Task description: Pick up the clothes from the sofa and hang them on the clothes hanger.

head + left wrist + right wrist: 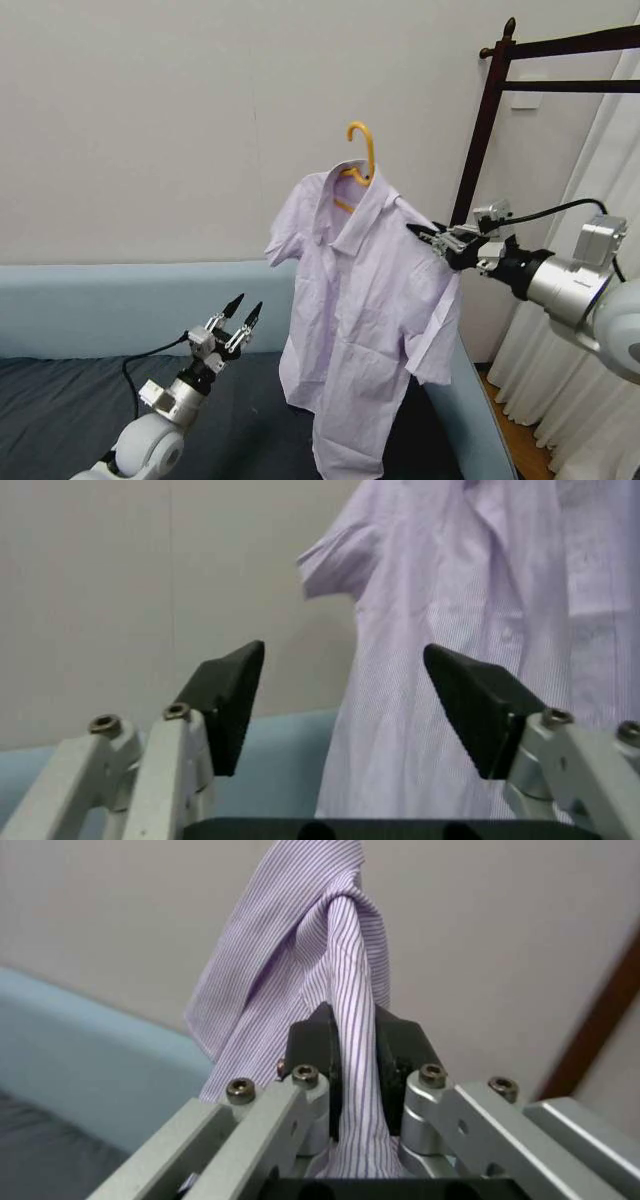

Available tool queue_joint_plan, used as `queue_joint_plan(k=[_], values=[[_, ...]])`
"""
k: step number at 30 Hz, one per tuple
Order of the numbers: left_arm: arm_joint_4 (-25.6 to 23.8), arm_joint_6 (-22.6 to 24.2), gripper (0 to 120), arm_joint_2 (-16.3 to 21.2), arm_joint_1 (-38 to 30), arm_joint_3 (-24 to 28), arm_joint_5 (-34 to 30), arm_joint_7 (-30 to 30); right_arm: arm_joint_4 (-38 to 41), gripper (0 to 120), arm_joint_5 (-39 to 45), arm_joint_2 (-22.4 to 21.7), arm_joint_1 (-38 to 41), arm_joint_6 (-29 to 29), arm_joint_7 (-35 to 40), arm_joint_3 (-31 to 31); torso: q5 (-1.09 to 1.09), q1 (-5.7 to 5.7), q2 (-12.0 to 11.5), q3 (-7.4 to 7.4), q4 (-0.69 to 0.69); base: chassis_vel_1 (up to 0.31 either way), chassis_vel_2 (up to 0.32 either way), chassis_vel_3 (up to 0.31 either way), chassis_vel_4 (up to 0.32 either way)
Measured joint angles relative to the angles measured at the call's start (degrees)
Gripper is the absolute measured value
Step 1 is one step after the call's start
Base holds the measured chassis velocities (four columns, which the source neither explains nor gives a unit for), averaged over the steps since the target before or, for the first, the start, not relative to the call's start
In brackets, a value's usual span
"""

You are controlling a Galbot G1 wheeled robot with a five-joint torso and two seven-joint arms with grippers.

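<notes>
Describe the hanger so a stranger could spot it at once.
Above the light blue sofa, left of the dark wooden clothes rack, the right gripper holds a lilac striped shirt up by one shoulder, while the open left gripper hovers lower. The hanger sits inside its collar: the one yellow thing, its hook curling above the fabric.
</notes>
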Motion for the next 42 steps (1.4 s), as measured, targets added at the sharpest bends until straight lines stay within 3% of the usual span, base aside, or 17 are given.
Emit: queue_joint_plan(k=[7, 13, 21, 24, 29, 35, 42], values=[[1.9, -2.4, 96, -1.4, 1.7, -1.9, 1.8, -0.7, 3.3, 7, -0.8, -1.3, -3.3, -5.8, 11.2, 10.4, 0.02, 0.00, 0.0, -0.01, -0.06, 0.000, 0.000, 0.000, 0.000], [1.1, -2.3, 100, -1.6, 1.0, -1.9, 1.9, -1.0, 0.2, 7, -0.5, -3.5, -3.3, -6.0, 14.8, 12.6, 0.01, -0.01, 0.0, -0.01, -0.04, 0.000, 0.000, 0.000, 0.000], [0.1, -1.9, 100, -2.1, 0.5, -1.1, 1.9, -1.1, -10.0, 7, -6.3, -4.0, -0.4, -2.8, 14.0, 8.5, 0.03, 0.00, 0.0, 0.00, -0.02, 0.000, 0.000, 0.000, 0.000], [1.0, -1.9, 100, -1.9, -0.3, -0.3, 1.6, -1.0, -18.0, 7, -15.5, -2.4, 0.0, 5.3, 12.1, 5.6, 0.04, -0.01, 0.0, 0.01, -0.01, 0.000, 0.000, 0.000, 0.000], [3.8, -2.1, 100, -1.5, -2.8, 1.6, 0.5, 0.4, -25.4, 7, -21.8, 0.3, 0.8, 11.2, 11.9, 3.6, 0.03, 0.00, 0.0, 0.01, -0.06, 0.000, 0.000, 0.000, 0.000], [3.8, -2.1, 100, -1.3, -2.8, 1.6, 0.5, 0.6, -29.3, 7, -23.4, 3.4, 4.7, 11.6, 11.1, -0.7, 0.02, 0.00, 0.0, 0.01, -0.03, 0.000, 0.000, 0.000, 0.000], [4.1, -2.8, 100, -1.1, -2.1, 1.0, 0.5, 0.7, -36.4, 7, -25.0, 8.2, 18.5, 12.5, 10.5, -12.2, -0.01, 0.00, 0.0, 0.01, -0.01, 0.000, 0.000, 0.000, 0.000]])
